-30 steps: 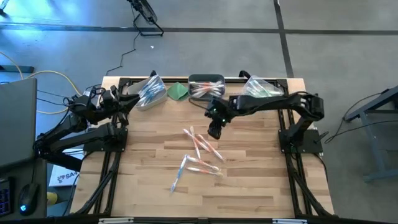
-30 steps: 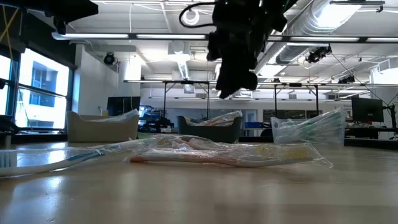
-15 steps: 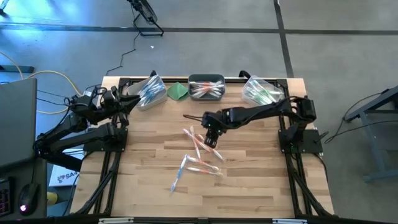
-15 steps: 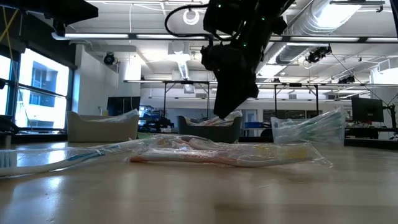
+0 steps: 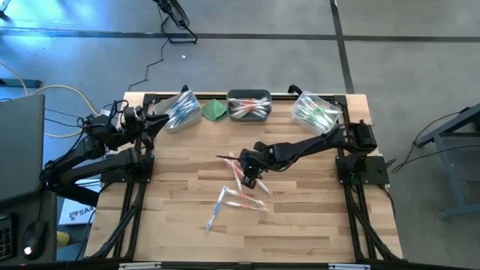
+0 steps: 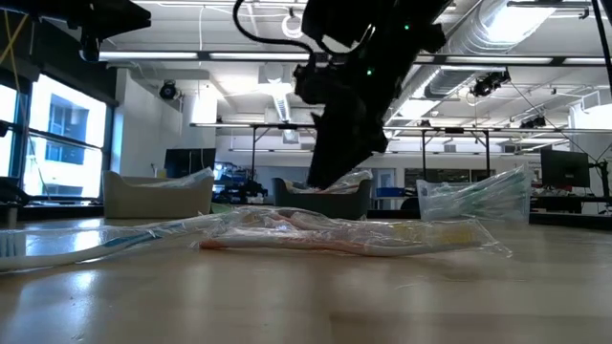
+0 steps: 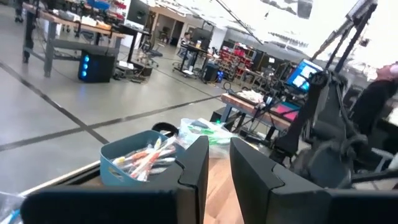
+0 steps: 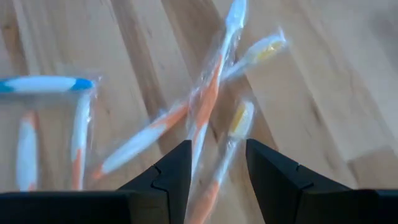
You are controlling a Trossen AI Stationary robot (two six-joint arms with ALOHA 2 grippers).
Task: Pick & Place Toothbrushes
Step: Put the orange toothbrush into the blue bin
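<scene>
Several toothbrushes (image 5: 241,191) in clear wrappers lie loose and crossed on the wooden table's middle; they show orange, yellow and blue parts (image 8: 208,102). My right gripper (image 5: 250,180) hangs open just above their far end, slanting down, with nothing between its fingers (image 8: 217,171). In the low view it (image 6: 330,177) stands clear above the pile (image 6: 354,234). My left gripper (image 5: 156,118) waits at the back left, held level and open, with nothing in it (image 7: 217,168).
Three bins holding toothbrushes stand along the far edge: left (image 5: 182,111), middle (image 5: 249,106) and right (image 5: 315,111). A folded green cloth (image 5: 216,110) lies between the left and middle bins. Bare wood stretches toward the near edge (image 5: 247,240).
My right gripper has swung from in front of the middle bin toward the table's near left and has come down over the loose toothbrushes, tipping away from straight down. Its fingers stay open. The toothbrushes have not moved.
</scene>
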